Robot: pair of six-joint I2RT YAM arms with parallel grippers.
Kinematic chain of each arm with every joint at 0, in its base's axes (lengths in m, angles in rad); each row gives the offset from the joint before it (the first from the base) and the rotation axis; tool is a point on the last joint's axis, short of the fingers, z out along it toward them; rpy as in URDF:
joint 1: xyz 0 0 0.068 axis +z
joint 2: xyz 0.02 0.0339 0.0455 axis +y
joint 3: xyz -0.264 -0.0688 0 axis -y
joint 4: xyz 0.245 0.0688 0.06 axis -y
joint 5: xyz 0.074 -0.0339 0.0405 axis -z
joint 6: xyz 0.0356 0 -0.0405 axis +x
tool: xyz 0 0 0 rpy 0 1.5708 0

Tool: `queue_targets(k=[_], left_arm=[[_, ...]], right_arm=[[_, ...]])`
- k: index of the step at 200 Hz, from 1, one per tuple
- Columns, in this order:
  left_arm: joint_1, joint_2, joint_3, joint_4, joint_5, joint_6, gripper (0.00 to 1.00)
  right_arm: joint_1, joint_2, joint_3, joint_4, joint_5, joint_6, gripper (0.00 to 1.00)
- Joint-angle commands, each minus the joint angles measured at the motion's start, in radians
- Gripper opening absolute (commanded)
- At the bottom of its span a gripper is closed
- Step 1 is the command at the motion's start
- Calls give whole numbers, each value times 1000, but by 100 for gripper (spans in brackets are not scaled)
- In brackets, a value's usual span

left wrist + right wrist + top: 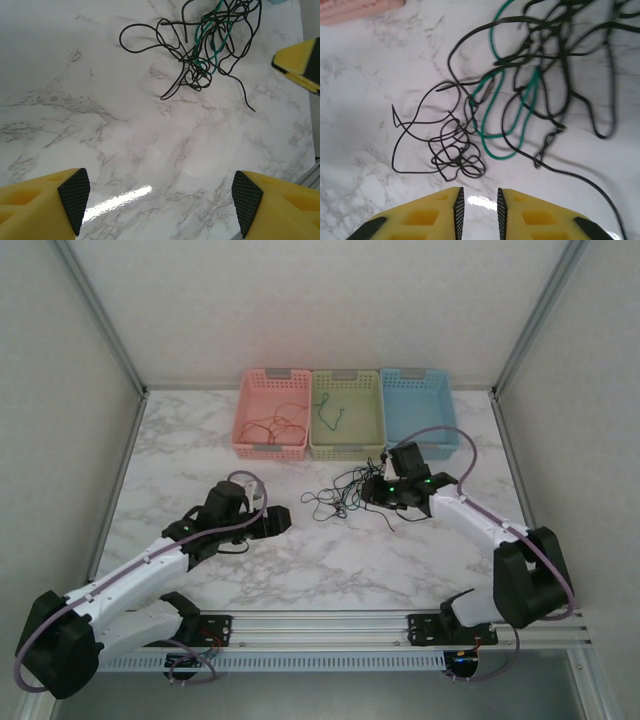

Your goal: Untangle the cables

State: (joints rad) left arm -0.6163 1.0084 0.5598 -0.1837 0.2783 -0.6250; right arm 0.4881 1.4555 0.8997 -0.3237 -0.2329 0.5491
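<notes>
Behind cables (345,495), three baskets (346,427)

tangled black and green cables (345,495), loose heap on marble, just before the baskets

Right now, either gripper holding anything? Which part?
No. The left gripper is open over bare table; the right gripper is nearly shut, empty, short of the cables.

White marble-patterned table (300,570). Along far edge, three baskets touching side by side: pink basket (250,430) left, green basket (372,430) middle, blue basket (440,425) right. Tangled black and green cables (340,495) lie loose just near the green basket.
</notes>
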Motion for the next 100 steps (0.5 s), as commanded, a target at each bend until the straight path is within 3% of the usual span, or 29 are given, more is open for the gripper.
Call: queue_targets(k=[1, 44, 100], left_arm=[[-11, -18, -8, 34, -15, 5, 77], [-11, -73, -16, 7, -30, 7, 77], [-10, -84, -15, -30, -47, 27, 77]], right_arm=[[23, 76, 35, 81, 42, 65, 19], [25, 185, 78, 53, 149, 109, 15], [24, 275, 130, 33, 203, 119, 23]])
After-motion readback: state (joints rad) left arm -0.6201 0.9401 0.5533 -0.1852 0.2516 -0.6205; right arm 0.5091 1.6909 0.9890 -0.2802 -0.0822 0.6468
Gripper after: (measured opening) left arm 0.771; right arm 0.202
